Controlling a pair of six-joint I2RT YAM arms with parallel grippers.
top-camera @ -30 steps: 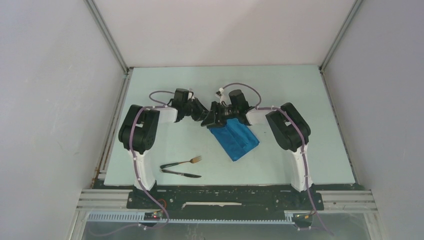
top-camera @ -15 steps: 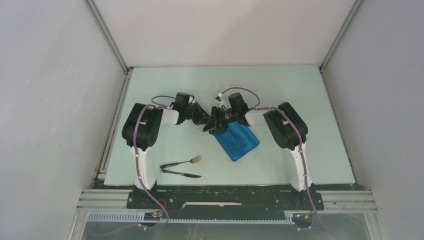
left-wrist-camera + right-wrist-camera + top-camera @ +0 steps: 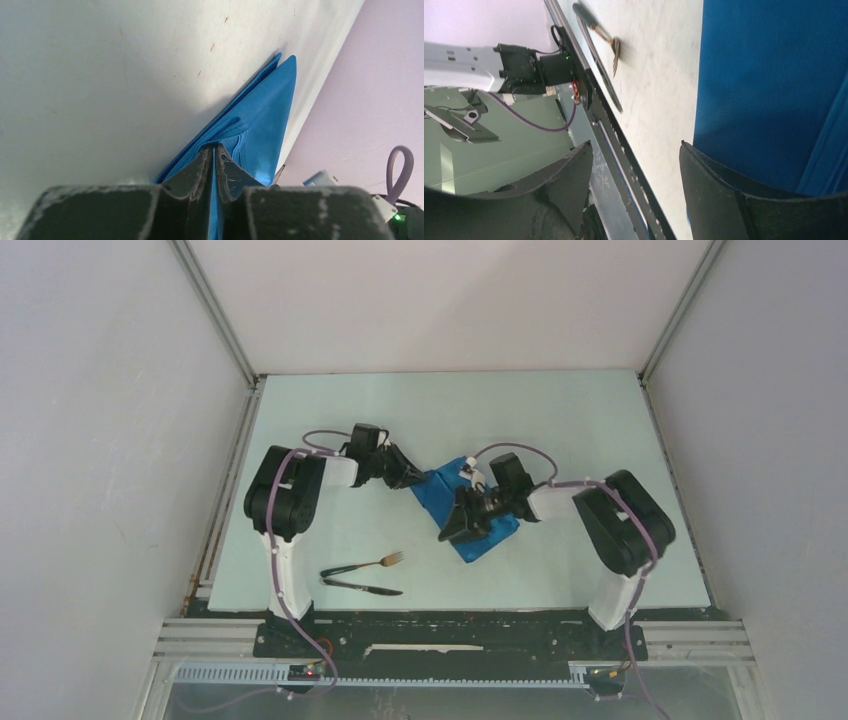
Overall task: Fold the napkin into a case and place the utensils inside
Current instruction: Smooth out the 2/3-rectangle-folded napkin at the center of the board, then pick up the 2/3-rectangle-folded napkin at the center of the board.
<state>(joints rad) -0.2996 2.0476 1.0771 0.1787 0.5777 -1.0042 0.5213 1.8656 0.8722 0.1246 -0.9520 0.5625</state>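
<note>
Blue napkin (image 3: 438, 488), a folded strip on the counter (image 3: 560, 420), stays pinched at its far corner in the narrow left claw (image 3: 408, 478), while the right claw (image 3: 455, 530), wide and empty, has swung to its near end, likely for another fold; fork (image 3: 375, 563) and knife (image 3: 365, 588) wait near-left.

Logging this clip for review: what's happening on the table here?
Two robot arms are working a folded blue napkin. The left fingers are pinched shut on its far corner; the right fingers stand open over its near end, gripping nothing. The fork and knife lie untouched on the table near its front edge, not yet in any case.
</note>
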